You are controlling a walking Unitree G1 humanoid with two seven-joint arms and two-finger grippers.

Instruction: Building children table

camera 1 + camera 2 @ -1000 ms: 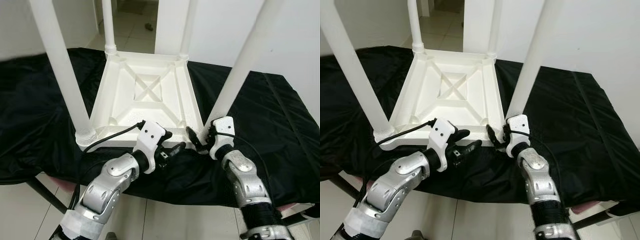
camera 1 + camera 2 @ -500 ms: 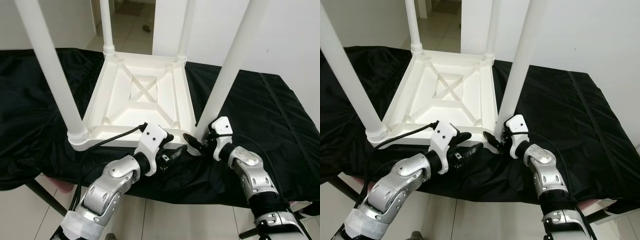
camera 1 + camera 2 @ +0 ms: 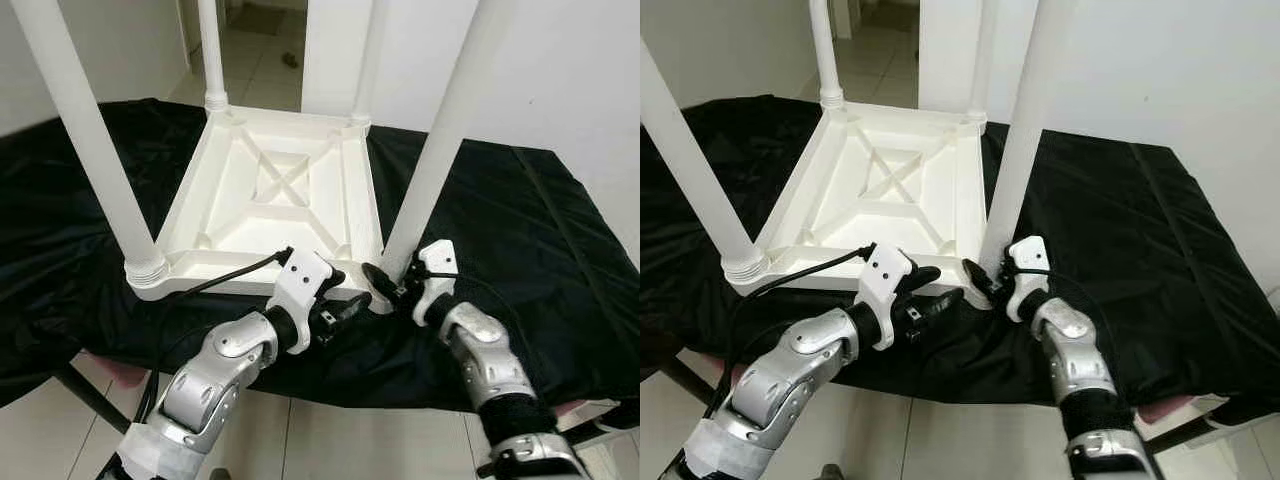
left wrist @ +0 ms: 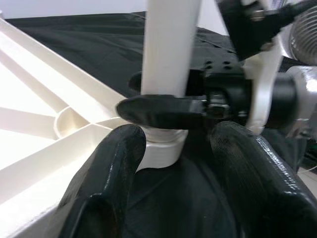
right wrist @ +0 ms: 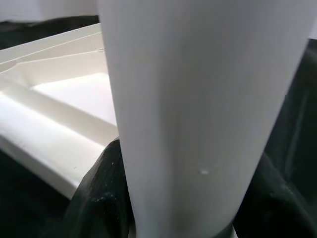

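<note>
Four white legs stand up from the children table (image 3: 275, 205), which lies upside down on a black cloth (image 3: 540, 230) spread over the worktop. At the table's near right corner, the right end effector (image 3: 385, 283) is clamped on the base of the near right leg (image 3: 440, 150). Just beside that corner, the left end effector (image 3: 345, 300) hovers with its fingers (image 4: 106, 173) apart.

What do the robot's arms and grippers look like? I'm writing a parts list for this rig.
Both arms are jointed silver metal shells. The left gripper and right gripper each have two long, rounded black fingers under a white block-shaped wrist housing. A black cable loops to the left housing, and pale tape wraps the left arm's upper part.
</note>
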